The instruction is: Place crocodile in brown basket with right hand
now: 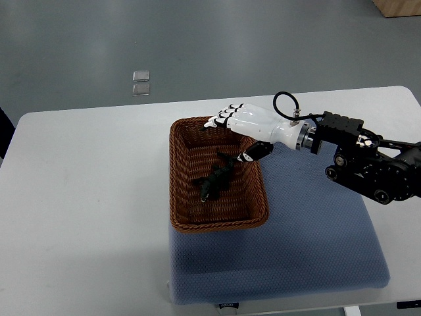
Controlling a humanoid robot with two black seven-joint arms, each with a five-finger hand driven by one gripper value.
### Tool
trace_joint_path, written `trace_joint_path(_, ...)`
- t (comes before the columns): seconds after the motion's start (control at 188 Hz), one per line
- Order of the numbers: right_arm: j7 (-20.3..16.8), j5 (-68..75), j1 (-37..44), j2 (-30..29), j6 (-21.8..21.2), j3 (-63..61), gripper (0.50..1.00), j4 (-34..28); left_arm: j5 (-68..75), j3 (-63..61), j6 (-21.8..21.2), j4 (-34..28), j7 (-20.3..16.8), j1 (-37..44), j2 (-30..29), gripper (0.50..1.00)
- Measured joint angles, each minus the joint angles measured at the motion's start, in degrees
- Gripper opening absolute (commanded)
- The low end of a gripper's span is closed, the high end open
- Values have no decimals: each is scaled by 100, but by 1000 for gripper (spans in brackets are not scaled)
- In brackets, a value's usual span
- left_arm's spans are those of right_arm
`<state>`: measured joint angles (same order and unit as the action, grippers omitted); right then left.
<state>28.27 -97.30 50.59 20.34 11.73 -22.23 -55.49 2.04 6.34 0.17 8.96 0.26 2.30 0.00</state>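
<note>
A dark green toy crocodile (214, 180) lies on the floor of the brown wicker basket (179, 178), head toward the front left. My right hand (231, 135), white with black fingertips, hovers over the basket's back right corner. Its fingers (220, 118) are side by side and its thumb (253, 153) points down toward the crocodile's tail. Nothing is held in the hand. The right arm comes in from the right edge. The left arm is not in view.
The basket stands on the left part of a blue-grey cushion (309, 230), which lies on a white table (85, 197). Two small clear squares (141, 82) lie on the grey floor beyond the table. A wooden box corner (398, 6) shows at top right.
</note>
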Motion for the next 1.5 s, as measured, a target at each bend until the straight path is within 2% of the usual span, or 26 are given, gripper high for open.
trace_joint_path(0.149, -100, 206, -432, -28, -835, -1460, 856, 189, 0, 0, 0, 1, 0, 0, 0, 1000)
trace_joint_path(0.25, -392, 834, -725, -92, -1478, -2463, 856, 449, 0, 0, 0, 1, 0, -1, 0, 1000)
trace_joint_path(0.33, -606, 1346, -835, -191, -1686, -2888, 856, 677, 0, 1, 0, 1, 0, -2, 0, 1000)
trace_joint_path(0.538, -1132, 2559, -1039, -554, -1722, -3700, 856, 1191, 0, 0, 0, 1, 0, 4, 0, 1000)
trace_joint_path(0.645, -1560, 3459, -1107, -644, -1735, -3999, 856, 1279, 0, 0, 0, 1, 0, 1, 0, 1000)
trace_joint_path(0.741, -1761, 4249, -1138, -654, -1713, -4066, 858, 1330, 0, 0, 0, 1, 0, -1, 0, 1000)
trace_joint_path(0.799, -1804, 4662, -1145, -654, -1684, -4073, 864, 1402, 0, 0, 0, 1, 0, -1, 0, 1000)
trace_joint_path(0.879, -1820, 5062, -1147, -647, -1662, -4073, 911, 1532, 0, 0, 0, 1, 0, -2, 0, 1000)
trace_joint_path(0.954, -1820, 5317, -1148, -629, -1658, -4071, 923, 1644, 0, 0, 0, 1, 0, -2, 0, 1000)
trace_joint_path(1.502, -1760, 5682, -1227, -584, -1702, -4061, 930, 1950, 0, 0, 0, -1, 0, 1, 0, 1000)
